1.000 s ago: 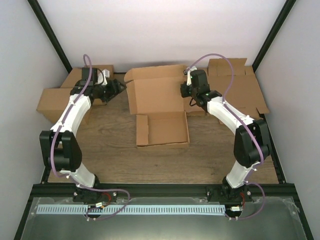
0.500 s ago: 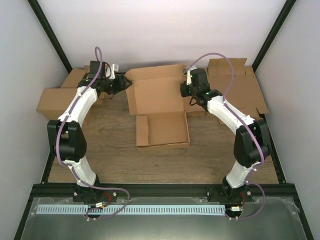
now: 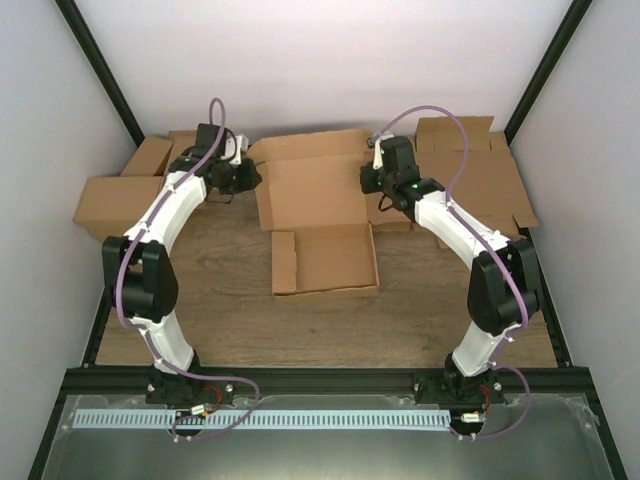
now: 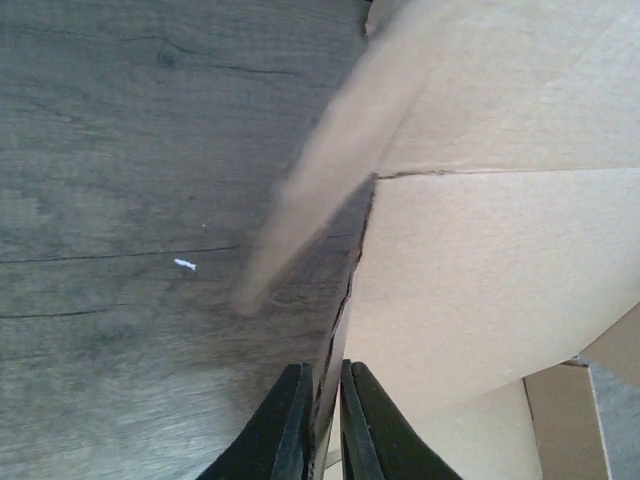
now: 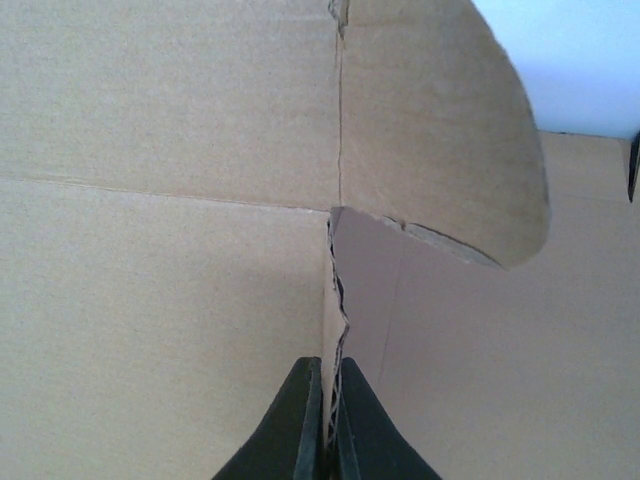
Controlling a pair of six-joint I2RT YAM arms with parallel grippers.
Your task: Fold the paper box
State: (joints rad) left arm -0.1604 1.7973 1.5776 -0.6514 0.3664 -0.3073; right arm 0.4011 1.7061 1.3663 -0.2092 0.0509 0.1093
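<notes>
**Left tool (image 4: 325,375) and right tool (image 5: 327,368) each pinching a side edge of the paper box (image 3: 322,255).**
The paper box lies at the middle of the desk (image 3: 220,310). Its near half forms a shallow tray with raised walls, and its far panel lies open toward the back wall. The left tool's fingers are pressed almost together on the thin left edge of that panel. The right tool's fingers are pressed together on its right edge, below a rounded flap. Cartons (image 3: 110,205) sit at far left and a pile of cardboard sheets (image 3: 485,180) at far right.
</notes>
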